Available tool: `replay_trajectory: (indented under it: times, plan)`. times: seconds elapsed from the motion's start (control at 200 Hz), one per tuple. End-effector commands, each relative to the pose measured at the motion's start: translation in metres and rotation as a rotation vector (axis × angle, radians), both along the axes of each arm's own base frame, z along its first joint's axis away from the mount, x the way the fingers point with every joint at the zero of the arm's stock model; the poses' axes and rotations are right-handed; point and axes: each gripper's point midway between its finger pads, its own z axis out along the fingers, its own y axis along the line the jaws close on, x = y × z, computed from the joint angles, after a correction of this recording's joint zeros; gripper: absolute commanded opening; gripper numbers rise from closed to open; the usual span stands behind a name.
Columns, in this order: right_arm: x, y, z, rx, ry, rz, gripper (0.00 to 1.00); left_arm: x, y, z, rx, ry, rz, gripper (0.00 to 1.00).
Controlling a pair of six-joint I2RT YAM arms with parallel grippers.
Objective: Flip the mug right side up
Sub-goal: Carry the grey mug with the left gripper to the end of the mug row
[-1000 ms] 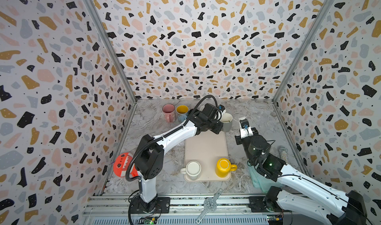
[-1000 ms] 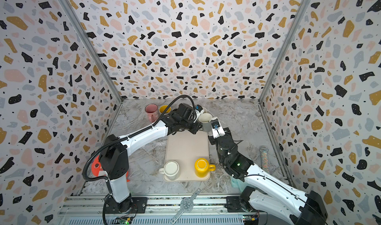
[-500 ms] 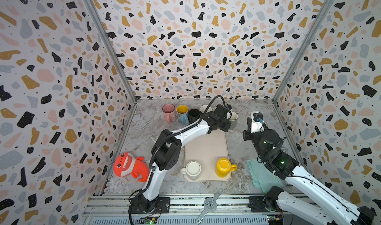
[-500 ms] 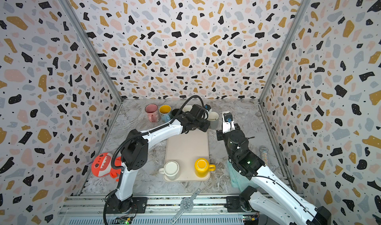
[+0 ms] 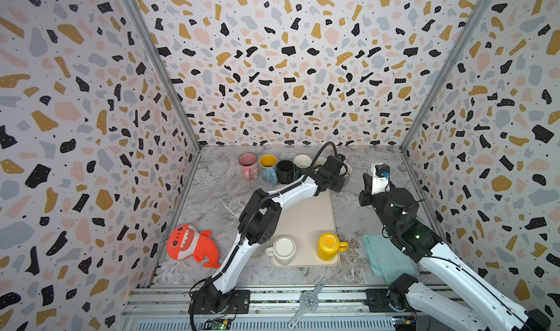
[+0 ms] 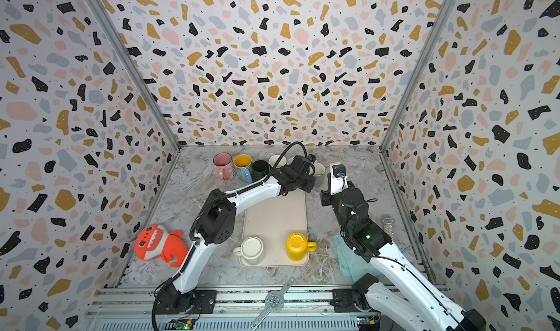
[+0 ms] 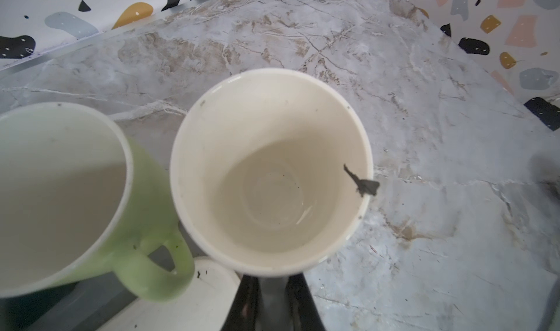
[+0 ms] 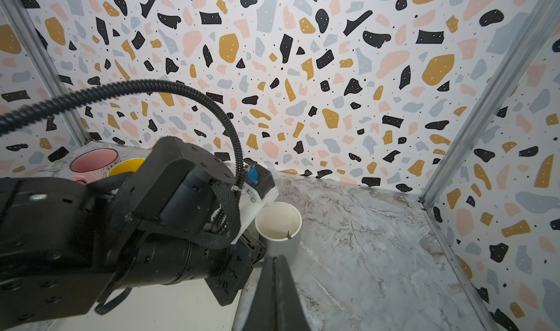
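Marble-patterned counter [image 5: 218, 193], terrazzo walls on three sides, and all the action is found at the right end of the row of mugs at the back. The grey mug [image 7: 269, 178] is seen upright, mouth up and white inside, its base still held above the counter just beside the green mug [image 7: 60, 193]. Whether the two touch cannot be told. The left tool [image 7: 272, 281] is clamped on the grey mug's near side, with a dark finger on either side of a grey part below the rim. That part is the handle. A small dark scrap [image 7: 363, 187] is caught on the rim. In both top views the grey mug is largely hidden behind the left wrist.

The right tool [image 8: 274, 262] is held closed, fingers pressed together with nothing between them, near the grey mug and clear of it.

Further left along the back wall, a pink mug [image 5: 248, 164], a blue mug [image 5: 268, 168] with a yellow inside and a black mug [image 5: 285, 171] are lined up side by side. On the beige mat [image 5: 306, 217], a cream mug [image 5: 284, 249] and a yellow mug [image 5: 328, 244] are placed well apart at the front edge. An orange plush toy [image 5: 191, 246] is laid at the front left, and a teal cloth [image 5: 385, 256] is spread at the front right, beneath the right arm
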Motion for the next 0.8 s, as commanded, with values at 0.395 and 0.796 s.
replay_trajectory:
  times: [0.395, 0.796]
  plan:
    - [-0.002, -0.011, 0.005, 0.046, -0.001, 0.004, 0.02, 0.038, -0.011, 0.036, -0.043, -0.181, 0.077, 0.0]
    - [0.002, -0.015, -0.002, 0.053, 0.016, 0.003, 0.02, 0.05, -0.004, 0.022, 0.001, -0.22, 0.133, 0.0]
